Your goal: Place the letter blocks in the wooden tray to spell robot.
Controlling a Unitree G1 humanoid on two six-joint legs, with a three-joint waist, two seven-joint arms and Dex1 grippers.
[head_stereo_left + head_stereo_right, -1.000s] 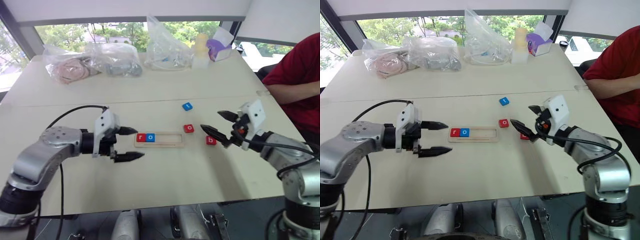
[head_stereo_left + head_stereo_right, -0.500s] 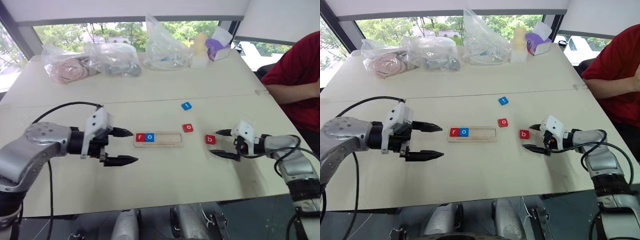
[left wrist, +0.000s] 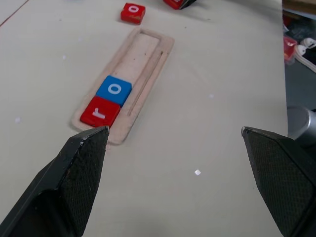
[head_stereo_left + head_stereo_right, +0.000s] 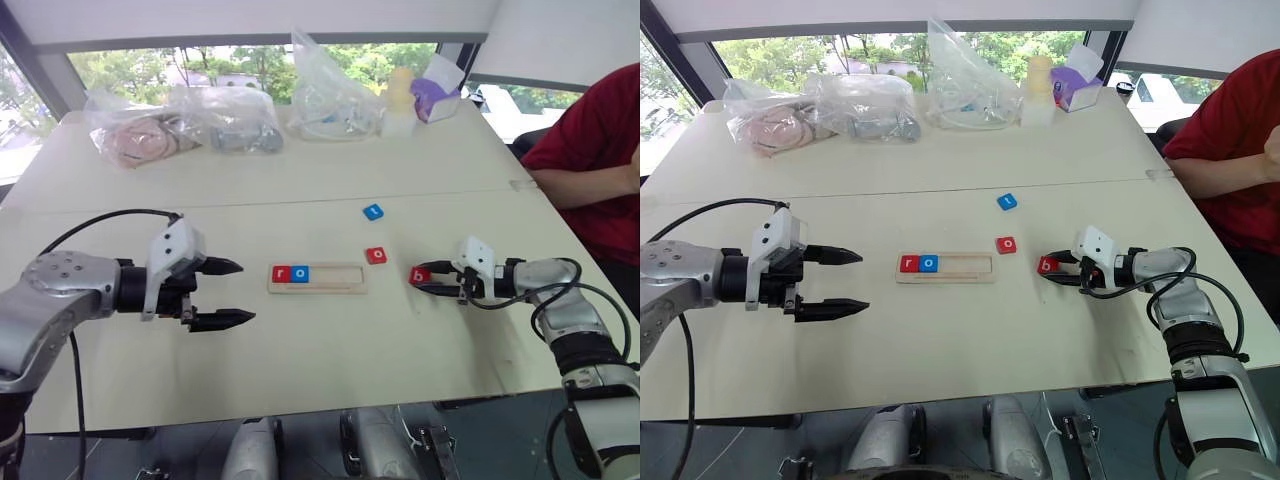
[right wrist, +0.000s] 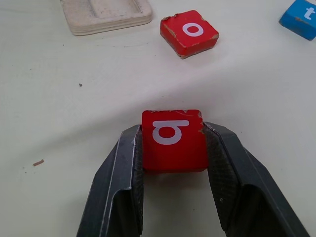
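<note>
The wooden tray [image 4: 335, 279] lies at mid-table with a red r block [image 4: 281, 273] and a blue o block [image 4: 300, 273] at its left end. A red o block [image 4: 376, 255] and a blue t block [image 4: 373, 211] lie loose to the tray's right. My right gripper [image 5: 173, 129] is shut on the red b block [image 5: 174, 140], which rests on the table right of the tray. My left gripper [image 4: 246, 291] hovers open to the left of the tray with nothing between its fingers.
Clear plastic bags [image 4: 185, 125] line the table's far edge, along with a pale bottle [image 4: 402, 100] and a purple box [image 4: 437, 98]. A person in a red shirt [image 4: 600, 150] sits at the right side. A seam [image 4: 250, 205] crosses the tabletop.
My right gripper came down to the table and closed on the b block. My left gripper drew back to the left, away from the tray, still open.
</note>
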